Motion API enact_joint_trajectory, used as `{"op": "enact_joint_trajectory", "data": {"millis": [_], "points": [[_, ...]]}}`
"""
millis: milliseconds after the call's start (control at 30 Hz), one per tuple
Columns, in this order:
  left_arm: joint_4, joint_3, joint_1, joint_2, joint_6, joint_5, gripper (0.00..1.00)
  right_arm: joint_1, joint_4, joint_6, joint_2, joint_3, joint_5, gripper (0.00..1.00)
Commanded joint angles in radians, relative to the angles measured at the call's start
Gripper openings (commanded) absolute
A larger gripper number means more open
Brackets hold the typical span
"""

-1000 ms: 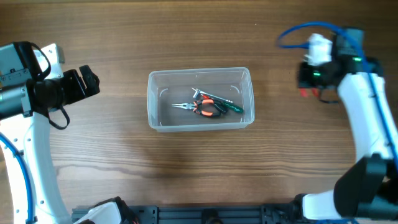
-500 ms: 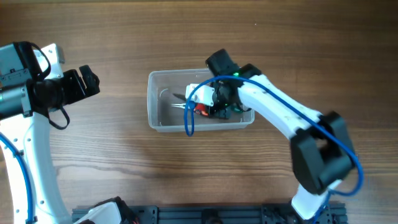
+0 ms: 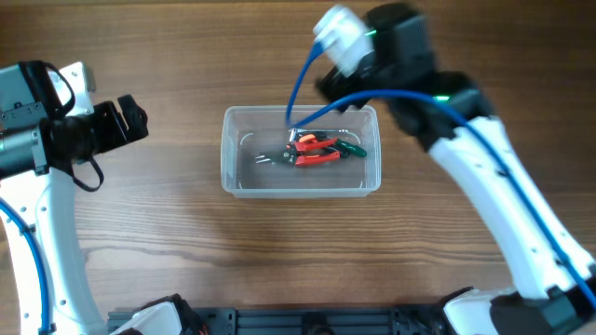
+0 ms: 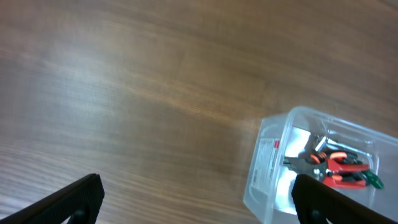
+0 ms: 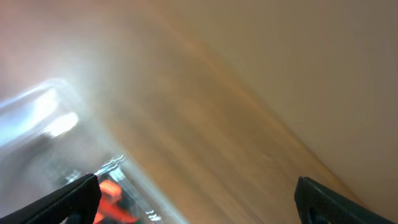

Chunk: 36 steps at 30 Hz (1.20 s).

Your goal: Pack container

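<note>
The clear container [image 3: 279,190] sits mid-table. Inside it lie orange and red-handled pliers [image 3: 315,154] and a green-handled tool [image 3: 355,149]. My right arm [image 3: 400,46] hangs over the container's far right corner, and its own wrist hides its fingers from above. In the right wrist view the right gripper [image 5: 196,205] is open and empty, above the blurred container rim [image 5: 37,102] and bare wood. My left gripper [image 3: 138,121] is open well left of the container. The left wrist view shows the left gripper [image 4: 199,205] empty, with the container [image 4: 267,168] and pliers [image 4: 339,171] ahead to the right.
A blue cable [image 3: 300,79] loops from the right wrist down across the container's far rim. Bare wooden tabletop [image 3: 186,251] surrounds the container on all sides. A dark rail [image 3: 307,321] runs along the near table edge.
The right arm came from the far right holding something red, reached into the container, then rose over its far rim with jaws open. A red-handled tool now lies with the others. The left arm stayed still.
</note>
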Motion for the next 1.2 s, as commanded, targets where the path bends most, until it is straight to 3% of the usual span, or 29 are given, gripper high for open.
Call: {"op": "enact_joint_trajectory", "data": {"millis": [0,133,267,367,467,600,767,867,967,1167], "points": [[0.103,0.013,-0.006,0.004,0.055,0.02,1.0,-0.166,0.03,0.274,0.016,-0.005,0.1,1.0],[0.402,0.013,-0.006,0.006,0.06,0.045,1.0,-0.362,0.181,0.236,0.013,0.006,-0.005,1.0],[0.35,0.013,-0.055,0.002,0.09,-0.021,1.0,-0.507,0.154,0.243,0.007,0.006,0.003,1.0],[0.316,0.013,-0.231,-0.006,0.09,-0.137,1.0,-0.592,0.057,0.301,-0.037,0.006,0.021,1.0],[0.299,0.002,-0.33,-0.025,0.089,-0.166,1.0,-0.617,0.064,0.319,-0.145,-0.051,0.022,1.0],[0.344,-0.147,-0.353,-0.171,0.082,-0.171,1.0,-0.615,0.198,0.319,-0.437,-0.374,0.027,1.0],[0.47,-0.526,-0.352,-0.446,0.082,-0.187,1.0,-0.615,0.283,0.32,-0.791,-0.832,-0.025,1.0],[0.578,-0.694,-0.352,-0.568,0.082,-0.205,1.0,-0.615,0.32,0.319,-0.916,-0.999,-0.024,1.0],[0.609,-0.742,-0.352,-0.6,0.082,-0.309,1.0,-0.616,0.349,0.314,-0.97,-1.049,-0.024,1.0],[0.581,-0.742,-0.353,-0.596,0.082,-0.307,1.0,-0.616,0.342,0.319,-0.929,-1.049,-0.024,1.0]]}}
